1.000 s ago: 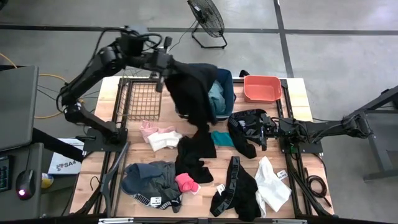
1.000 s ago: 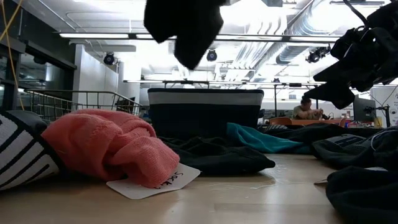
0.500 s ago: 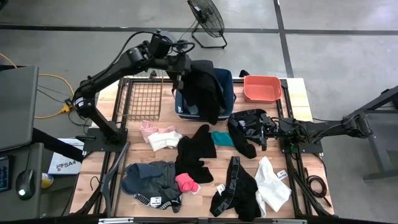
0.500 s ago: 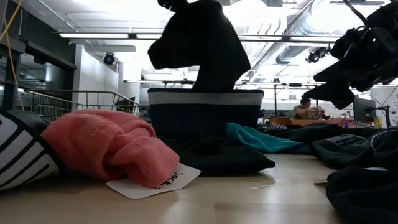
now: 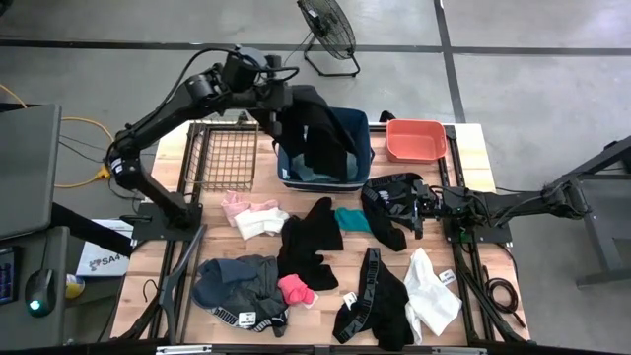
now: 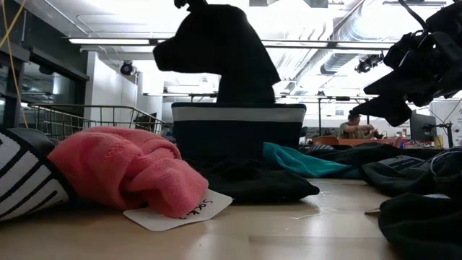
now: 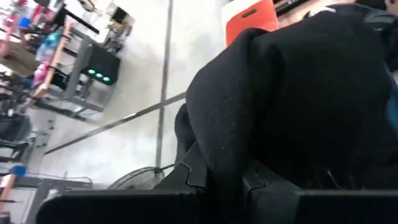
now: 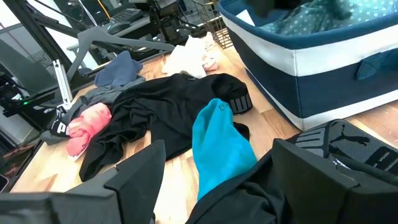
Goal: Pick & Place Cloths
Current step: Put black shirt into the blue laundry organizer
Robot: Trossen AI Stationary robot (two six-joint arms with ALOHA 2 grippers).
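We see the left end effector (image 5: 281,99) pinching a large black fabric garment (image 5: 320,133) that hangs over, and probably into, the blue fabric bin (image 5: 360,148). The right end effector (image 5: 419,204), fingers spread, hovers over a black printed garment (image 5: 389,202) on the wooden counter (image 5: 473,173).

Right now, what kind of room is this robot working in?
Probably a workshop or lab: bare concrete floor, exposed ceiling ducts and strip lights, and a standing fan behind the wooden table of clothes.
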